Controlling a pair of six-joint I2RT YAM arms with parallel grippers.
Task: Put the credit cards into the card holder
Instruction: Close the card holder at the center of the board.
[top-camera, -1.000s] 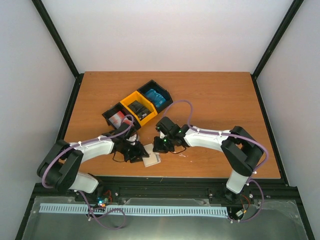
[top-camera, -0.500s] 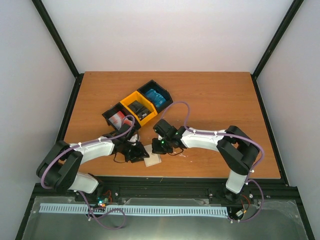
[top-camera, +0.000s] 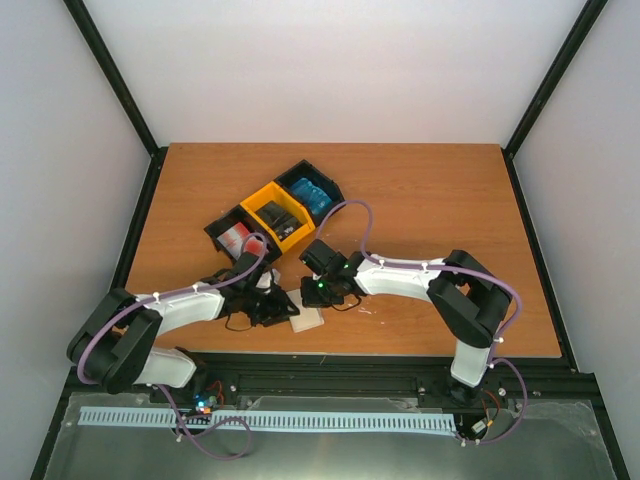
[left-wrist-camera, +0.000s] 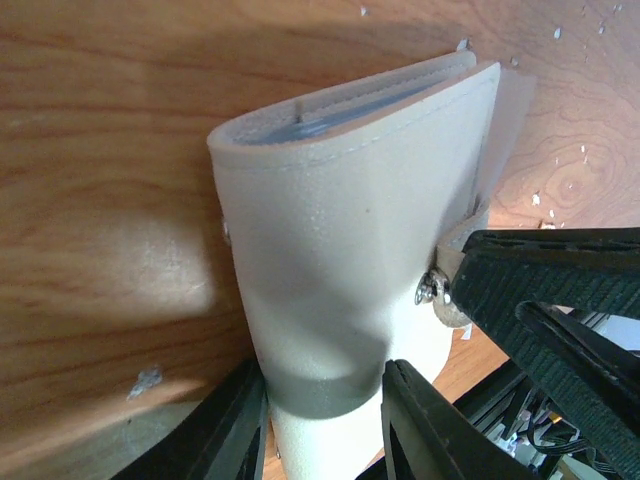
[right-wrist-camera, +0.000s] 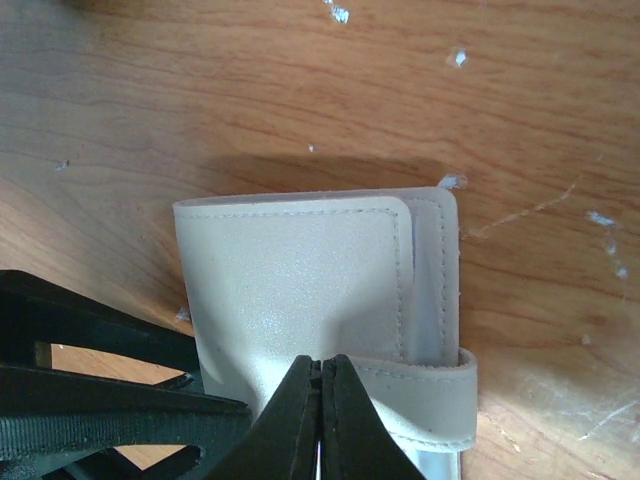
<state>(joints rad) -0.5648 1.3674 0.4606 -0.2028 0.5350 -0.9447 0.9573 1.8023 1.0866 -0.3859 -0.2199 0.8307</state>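
– One card holder (top-camera: 308, 320), beige and folded shut, lies on the bench (top-camera: 430, 190) close to its near edge, between the two arms.
– What has hold of it?
– The left end effector (left-wrist-camera: 325, 405) does. Its jaws stand partly open around one short end of the card holder, and in the left wrist view a finger lies against each side.
– And the right one?
– The right end effector (right-wrist-camera: 322, 365) is fully closed, fingers pressed together, with nothing seen between them. The tips sit over the card holder beside its snap tab (right-wrist-camera: 432, 390), which wraps round the edge. I cannot tell whether they touch the leather.
– Where are the credit cards (top-camera: 237, 238)?
– I see none lying loose. The tray (top-camera: 255, 207) is farther back and a little to the left. It holds other, bulkier things: red-and-white in the left black compartment, black in the yellow middle one, blue in the right black one.
– Are there any cards in the card holder?
– The folded edge shows pale grey-blue layers in the left wrist view; I cannot make out more than that.
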